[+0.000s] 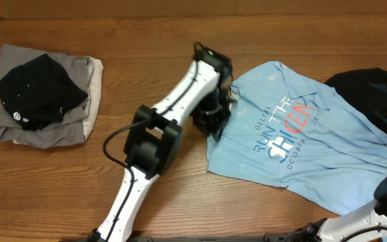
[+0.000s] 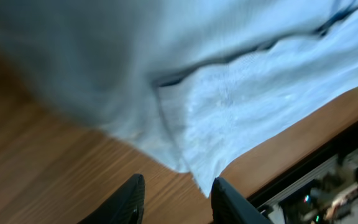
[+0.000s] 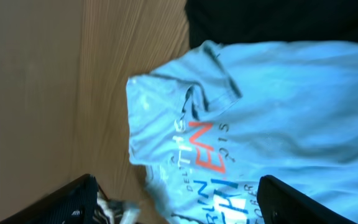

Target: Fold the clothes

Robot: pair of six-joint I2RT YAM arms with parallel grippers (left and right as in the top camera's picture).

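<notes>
Finds light-blue printed cotton T-shirt [image 1: 301, 134] spread on brown wooden table [image 1: 146, 40], long axis slanting left to right; puts left tool [image 2: 176, 196] nearer, at its left edge, parted, empty; reads right tool [image 3: 185, 200] wide apart, empty, above it.

light-blue T-shirt [image 1: 345, 158], "RUN", "THE", "OCTOBER"

A light-blue shirt [image 2: 247, 93], blurred, fills the view from 9 o'clock over 12 to 3 o'clock, with a dark seam [image 2: 166, 118] running down its middle to a corner that ends just above the gap of the left gripper [image 2: 178, 202]. Its two black fingers [image 2: 131, 198] stand apart at 6 o'clock with nothing between them. The bare wooden table [image 2: 42, 174] shows at 8 o'clock, and its edge runs across 4 o'clock with blurred dark gear [image 2: 328, 186] beyond.
</notes>
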